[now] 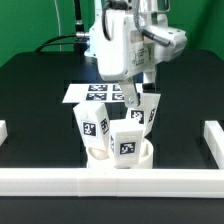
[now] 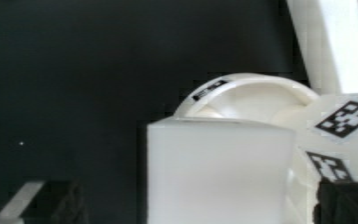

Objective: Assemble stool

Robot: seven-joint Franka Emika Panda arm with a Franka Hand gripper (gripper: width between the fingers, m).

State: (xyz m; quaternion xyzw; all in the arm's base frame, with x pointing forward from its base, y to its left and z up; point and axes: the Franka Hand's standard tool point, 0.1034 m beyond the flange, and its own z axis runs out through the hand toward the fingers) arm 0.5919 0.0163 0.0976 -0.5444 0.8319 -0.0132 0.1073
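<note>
The stool's round white seat (image 1: 100,157) lies on the black table close to the front rail. Three blocky tagged legs stand in it: one at the exterior view's left (image 1: 92,125), one in front (image 1: 128,143) and one behind on the right (image 1: 147,112). My gripper (image 1: 138,93) hangs over the top of that rear right leg. In the wrist view a white leg (image 2: 220,170) fills the space between my gripper's (image 2: 185,198) dark fingers (image 2: 34,205), with a gap beside it. The jaws stand open and grip nothing. Beyond show the seat's rim (image 2: 247,95) and another tagged leg (image 2: 345,120).
The marker board (image 1: 80,92) lies flat just behind the stool. White border rails run along the front (image 1: 110,182), the exterior view's left (image 1: 3,130) and its right (image 1: 212,140). A rail also crosses the wrist view's corner (image 2: 336,40).
</note>
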